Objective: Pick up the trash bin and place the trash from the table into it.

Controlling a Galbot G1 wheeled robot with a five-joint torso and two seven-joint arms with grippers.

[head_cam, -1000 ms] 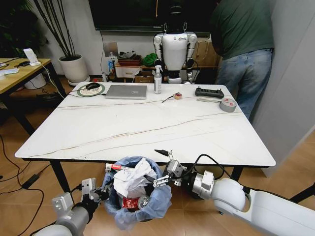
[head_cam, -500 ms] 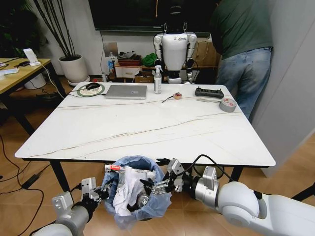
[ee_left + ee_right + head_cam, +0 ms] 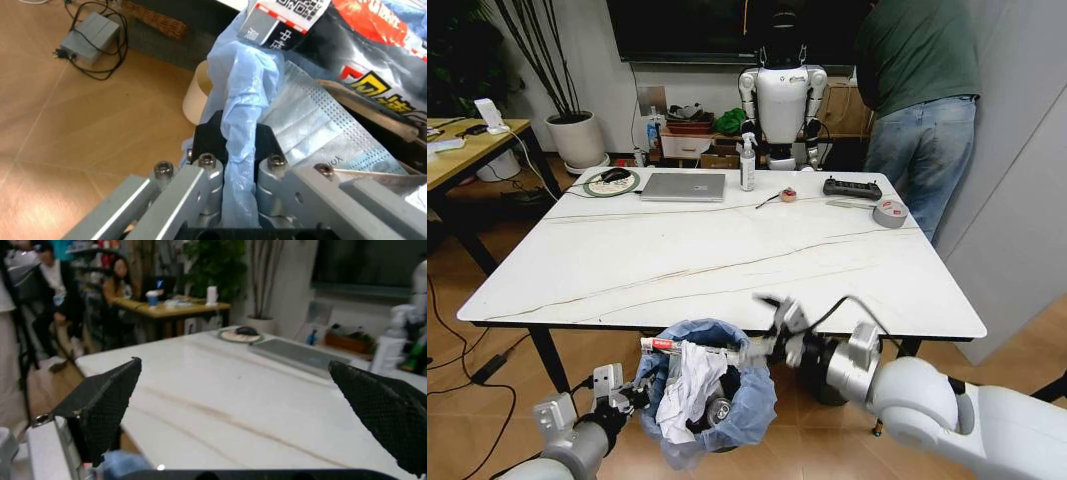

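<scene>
- Below the near edge of the table (image 3: 727, 250), the trash bin (image 3: 752, 415) hangs off the floor, its light-blue bag puffed over the rim.
- The left gripper (image 3: 623, 396) pinches that rim on the robot's left side; in the left wrist view its fingers (image 3: 203, 165) are pressed together on a fold of the blue bag.
- Inside the bin lies the trash (image 3: 689, 385): crumpled white tissue, a red wrapper, a white carton lying across the top and a face mask (image 3: 327, 145) against the liner.
- The right gripper (image 3: 772, 325) hovers just above the bin's rim by the table edge, its two black mesh-faced fingers (image 3: 103, 407) spread wide with nothing between them.
- At the far side of the tabletop sit a silver laptop (image 3: 684, 186), a spray bottle (image 3: 748, 163) and a grey tape roll (image 3: 890, 212).
</scene>
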